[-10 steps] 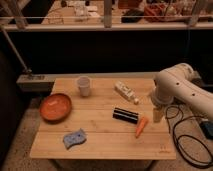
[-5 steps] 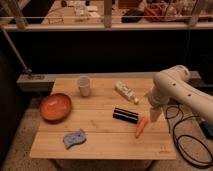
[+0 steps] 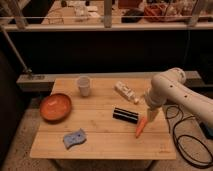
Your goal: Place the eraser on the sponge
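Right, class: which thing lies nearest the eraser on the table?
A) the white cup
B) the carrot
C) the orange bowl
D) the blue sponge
B: the carrot lies just right of the eraser, nearly touching it. The gripper hangs over the carrot's upper end, near the right side of the table.

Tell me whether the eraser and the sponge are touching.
Apart. The camera view shows bare table between the eraser and the sponge. The gripper hangs by the carrot, right of the eraser.
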Controlling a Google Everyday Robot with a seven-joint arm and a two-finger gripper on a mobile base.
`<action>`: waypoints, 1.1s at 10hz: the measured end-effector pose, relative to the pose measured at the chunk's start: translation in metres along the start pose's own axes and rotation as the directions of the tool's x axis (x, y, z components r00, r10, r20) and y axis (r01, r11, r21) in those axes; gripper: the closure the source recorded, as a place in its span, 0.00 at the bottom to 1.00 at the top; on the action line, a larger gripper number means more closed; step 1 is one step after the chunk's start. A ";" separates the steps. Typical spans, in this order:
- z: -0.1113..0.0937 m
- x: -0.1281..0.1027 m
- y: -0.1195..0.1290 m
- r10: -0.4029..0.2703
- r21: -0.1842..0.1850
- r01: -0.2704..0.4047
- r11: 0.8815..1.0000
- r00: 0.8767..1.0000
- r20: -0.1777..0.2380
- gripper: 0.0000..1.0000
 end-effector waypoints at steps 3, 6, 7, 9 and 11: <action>0.011 -0.006 -0.003 -0.028 0.008 0.028 1.000 1.000 0.012 0.20; 0.025 -0.014 -0.007 -0.073 0.018 0.073 0.997 0.997 0.021 0.20; 0.029 -0.017 -0.009 -0.084 0.020 0.084 0.996 0.996 0.023 0.20; 0.036 -0.020 -0.010 -0.102 0.026 0.101 0.995 0.995 0.024 0.20; 0.042 -0.023 -0.012 -0.127 0.030 0.127 0.991 0.991 0.027 0.20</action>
